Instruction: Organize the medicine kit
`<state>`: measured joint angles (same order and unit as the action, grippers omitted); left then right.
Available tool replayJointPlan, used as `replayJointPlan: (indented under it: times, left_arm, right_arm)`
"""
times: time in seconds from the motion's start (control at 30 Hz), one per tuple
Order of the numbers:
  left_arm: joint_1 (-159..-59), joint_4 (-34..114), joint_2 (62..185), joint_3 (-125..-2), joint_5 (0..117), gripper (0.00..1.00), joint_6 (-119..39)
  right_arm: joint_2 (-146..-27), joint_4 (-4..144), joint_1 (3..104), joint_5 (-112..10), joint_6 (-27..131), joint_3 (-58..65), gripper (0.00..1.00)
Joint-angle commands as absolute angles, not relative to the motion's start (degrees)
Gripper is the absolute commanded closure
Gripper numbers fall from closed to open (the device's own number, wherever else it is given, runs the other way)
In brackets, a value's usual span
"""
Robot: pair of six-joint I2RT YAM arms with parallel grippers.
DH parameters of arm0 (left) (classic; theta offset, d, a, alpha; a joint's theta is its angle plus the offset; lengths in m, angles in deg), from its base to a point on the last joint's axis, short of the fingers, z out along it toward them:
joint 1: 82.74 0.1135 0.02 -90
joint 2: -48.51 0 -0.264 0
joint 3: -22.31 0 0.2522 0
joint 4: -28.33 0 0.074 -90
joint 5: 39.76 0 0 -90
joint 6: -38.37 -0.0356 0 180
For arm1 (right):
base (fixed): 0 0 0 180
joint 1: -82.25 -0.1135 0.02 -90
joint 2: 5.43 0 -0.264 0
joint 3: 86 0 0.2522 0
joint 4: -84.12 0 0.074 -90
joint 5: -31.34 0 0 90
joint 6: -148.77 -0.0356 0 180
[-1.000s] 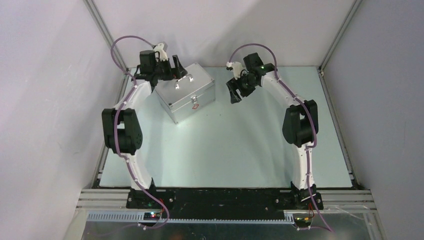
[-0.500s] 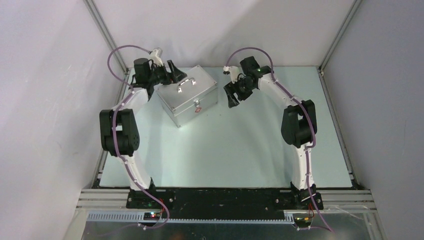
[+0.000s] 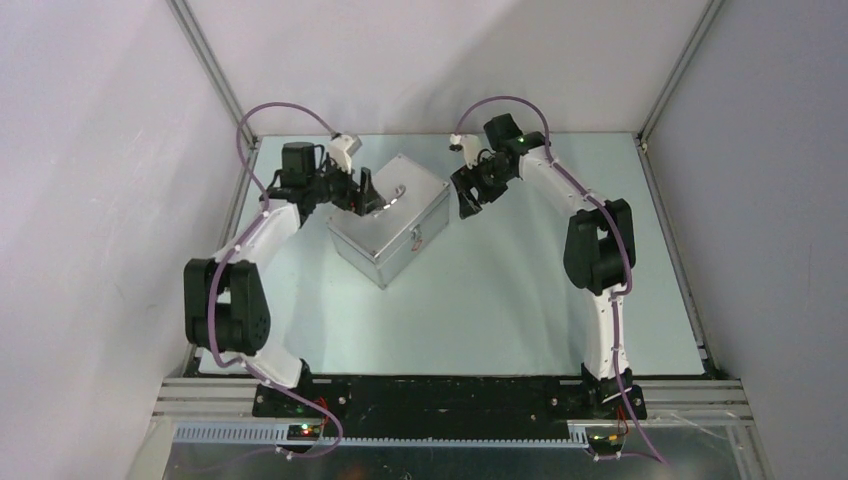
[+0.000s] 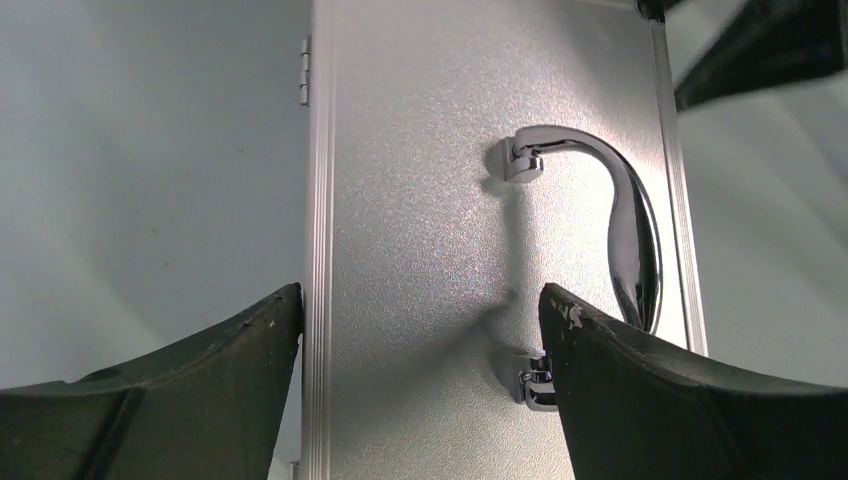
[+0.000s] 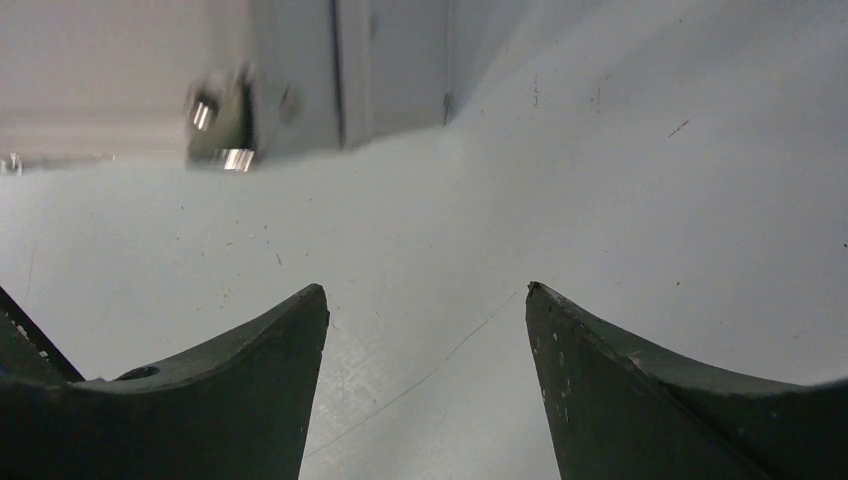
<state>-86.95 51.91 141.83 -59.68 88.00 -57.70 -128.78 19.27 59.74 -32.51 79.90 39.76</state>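
The silver aluminium box-shaped medicine kit (image 3: 390, 228) sat closed on the pale worktop (image 3: 520, 300), towards its far left and turned so that one corner pointed at the arms' bases. The left gripper (image 3: 368, 192) was pushing the case, turning it on the worktop, with its jaws spread wide and nothing between them. In the left wrist view (image 4: 420, 300) one dark finger lay at the lid's hinged edge, below a small metal hinge (image 4: 304, 70), and the other at the near mount of the curved chrome handle (image 4: 632, 235). The right gripper (image 3: 467, 195) hung just beside the case's far right corner, also open and holding nothing. Its own camera (image 5: 427, 295) showed bare worktop between the two fingers, with a blurred corner of the case further off at the upper left.
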Motion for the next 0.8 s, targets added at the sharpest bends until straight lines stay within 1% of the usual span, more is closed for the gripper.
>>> replayJointPlan:
  times: [0.0,0.17,0.27,0.37,0.5,0.6,0.77]
  left_arm:
    - [-90.8,67.0,136.6,-56.3,85.4,0.11,-69.8]
    - [-88.5,75.7,136.6,-61.7,84.5,0.11,-81.9]
    - [-85.9,80.6,135.7,-61.9,86.9,0.1,-89.6]
    - [-85.4,86.3,135.4,-61.5,89.5,0.08,-100.3]
    - [-85.4,93.5,135.9,-64.0,92.3,0.09,-107.0]
    - [-84.8,99.3,134.2,-65.5,92.0,0.09,-113.3]
    - [-83.0,108.0,128.9,-62.7,87.3,0.08,-124.4]
  right_arm:
    - [-127.3,18.0,60.2,-29.8,80.9,40.6,0.23]
    - [-127.3,17.2,60.2,-28.1,80.7,41.2,0.23]
    - [-126.7,16.3,60.3,-25.5,81.0,41.0,0.23]
    - [-126.2,14.6,60.3,-21.2,82.3,40.7,0.23]
    - [-124.7,12.6,60.3,-18.3,83.9,39.9,0.23]
    - [-122.8,12.4,60.3,-18.6,84.2,37.7,0.23]
    - [-119.0,12.0,59.8,-19.1,85.2,31.7,0.22]
